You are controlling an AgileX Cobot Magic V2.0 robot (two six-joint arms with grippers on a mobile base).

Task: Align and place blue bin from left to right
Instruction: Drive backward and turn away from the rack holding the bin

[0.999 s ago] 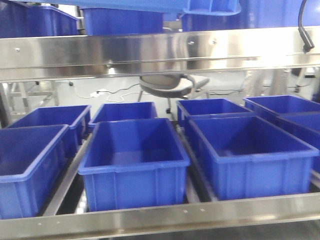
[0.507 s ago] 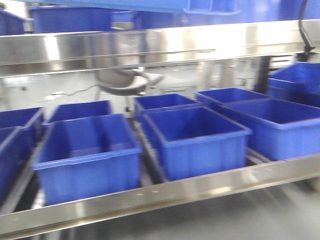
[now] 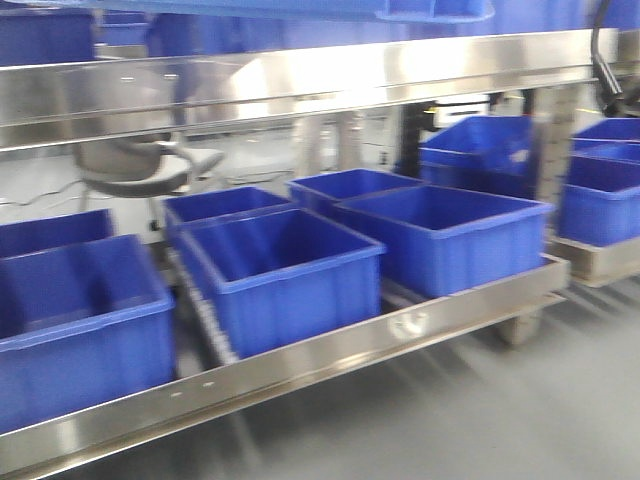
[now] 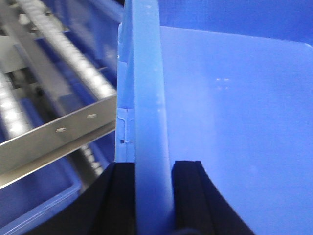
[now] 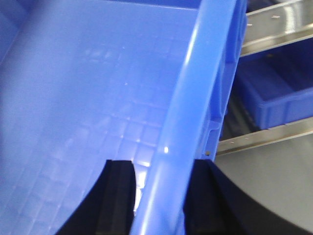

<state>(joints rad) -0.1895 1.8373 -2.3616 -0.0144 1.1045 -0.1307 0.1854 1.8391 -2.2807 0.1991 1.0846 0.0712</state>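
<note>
Front view: the blue bin (image 3: 435, 9) shows only as a ribbed underside along the top edge, carried above the rack's upper rail (image 3: 300, 80). Other bins (image 3: 285, 265) sit in rows on the lower shelf (image 3: 300, 365). The picture is blurred, and no label or writing can be read.

Left wrist view: the left claw (image 4: 152, 196) pinches the bin's thick rim, one pad inside the wall and one outside.

Right wrist view: the right claw (image 5: 157, 196) pinches its own stretch of rim the same way. The bin is empty and looks like stiff plastic, so it is probably light but bulky. Its glossy rim might slip, so a rim hold by both claws suits it.
</note>
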